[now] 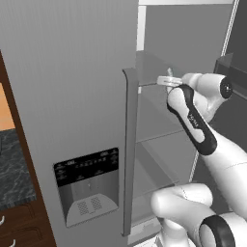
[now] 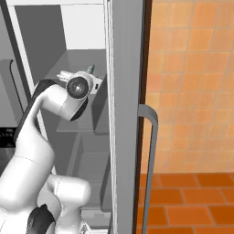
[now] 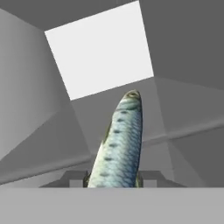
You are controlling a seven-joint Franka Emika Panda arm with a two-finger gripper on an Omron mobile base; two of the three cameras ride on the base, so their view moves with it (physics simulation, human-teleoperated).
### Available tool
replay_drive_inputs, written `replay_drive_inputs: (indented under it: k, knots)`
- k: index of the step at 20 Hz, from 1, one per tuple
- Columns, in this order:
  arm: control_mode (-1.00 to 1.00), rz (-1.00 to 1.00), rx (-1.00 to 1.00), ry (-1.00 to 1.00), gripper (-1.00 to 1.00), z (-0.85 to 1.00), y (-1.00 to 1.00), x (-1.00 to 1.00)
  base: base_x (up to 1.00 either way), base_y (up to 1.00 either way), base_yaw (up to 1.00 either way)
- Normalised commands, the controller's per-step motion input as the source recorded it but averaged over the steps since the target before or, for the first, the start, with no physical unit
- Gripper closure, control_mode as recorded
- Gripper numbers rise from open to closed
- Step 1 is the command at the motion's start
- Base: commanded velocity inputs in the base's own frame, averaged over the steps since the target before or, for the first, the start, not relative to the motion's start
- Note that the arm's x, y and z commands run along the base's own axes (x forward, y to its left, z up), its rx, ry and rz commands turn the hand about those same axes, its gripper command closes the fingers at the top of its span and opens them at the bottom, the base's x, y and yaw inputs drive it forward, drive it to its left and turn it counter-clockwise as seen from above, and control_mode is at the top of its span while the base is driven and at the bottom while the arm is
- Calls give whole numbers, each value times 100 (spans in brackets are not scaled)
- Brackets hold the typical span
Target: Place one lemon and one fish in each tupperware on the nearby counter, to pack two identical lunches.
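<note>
While the arm reaches into the open fridge (image 1: 159,120), the hand (image 3: 114,181) sits at shelf (image 1: 154,137) height with the fish (image 3: 119,140) running straight out ahead of it, thick middle low between the two fingertips (image 3: 74,178) and head pointing away toward the pale back panel (image 3: 99,51). Both fingertips stand close against the fish's flanks, one on either side; whether they already press on it cannot be told, so a firm hold is not confirmed. From the right base camera a small greenish tip of the fish (image 2: 91,68) shows just beyond the hand (image 2: 93,78). Judged by its form, the fish is long, narrow and tapered, with a smooth scaled skin that is likely slippery, and it is probably light. A hold near the tail would leave most of the length overhanging forward, so the body may droop or pivot when lifted. A better place is likely where the fingertips are now, across the thicker middle, with the fingers square to the flanks. Squeezing on the taper risks the fish sliding out forward.
</note>
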Motion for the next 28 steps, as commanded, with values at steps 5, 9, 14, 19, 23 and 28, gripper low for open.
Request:
replay_drive_inputs:
  k: [5,9,14,19,23,28]
  knots:
    - [-100,4,-29,16,100,-85,-26,-100,0,0,0]
    - [100,7,-40,34,100,-75,6,-75,-25,8,3]
    - [100,0,0,0,100,0,0,0,-100,89,30]
    - [100,0,0,0,100,0,0,0,-100,100,53]
    - [100,0,0,0,100,0,0,0,-39,100,38]
    - [100,0,0,0,100,0,0,0,88,100,2]
